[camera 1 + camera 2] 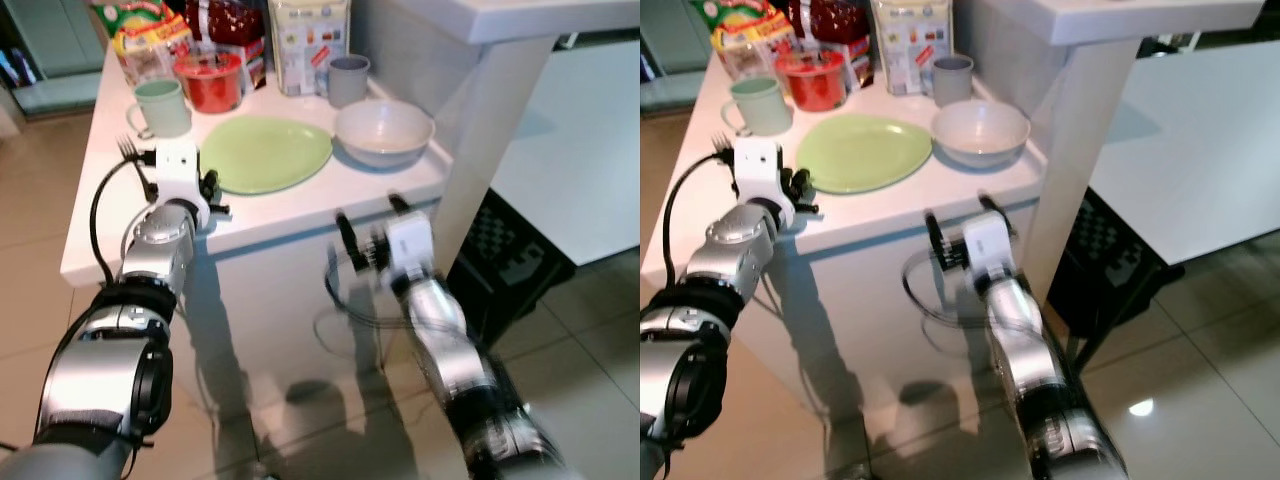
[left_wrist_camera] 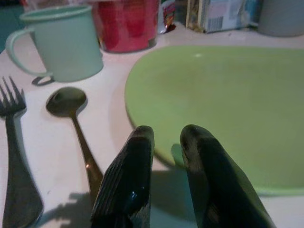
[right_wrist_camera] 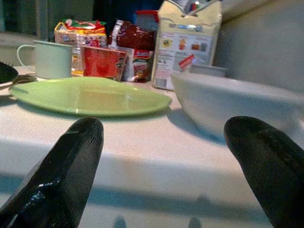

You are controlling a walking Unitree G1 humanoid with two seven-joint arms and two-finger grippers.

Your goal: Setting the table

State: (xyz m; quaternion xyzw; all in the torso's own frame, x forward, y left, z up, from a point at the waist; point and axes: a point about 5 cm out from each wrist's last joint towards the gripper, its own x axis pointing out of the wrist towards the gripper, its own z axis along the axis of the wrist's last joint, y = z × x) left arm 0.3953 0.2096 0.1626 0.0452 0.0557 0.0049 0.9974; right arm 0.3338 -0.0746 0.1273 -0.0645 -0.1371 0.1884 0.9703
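Note:
A light green plate (image 1: 265, 152) lies on the white table (image 1: 100, 240), with a white bowl (image 1: 383, 130) to its right. A pale green mug (image 1: 160, 107) stands behind a fork (image 2: 12, 142) and a dark spoon (image 2: 71, 102), both left of the plate. My left gripper (image 2: 166, 133) rests low over the table at the plate's near left rim. Its fingers are slightly open with nothing between them, and the spoon handle lies just beside them. In front of the table's front edge, below the bowl, my right gripper (image 1: 372, 222) is open and empty.
At the back of the table stand a red container (image 1: 210, 80), a grey cup (image 1: 347, 80), a carton (image 1: 305, 40) and snack packets (image 1: 150, 35). A white counter pillar (image 1: 490, 130) rises just right of the table. A black crate (image 1: 510, 260) sits on the floor beyond it.

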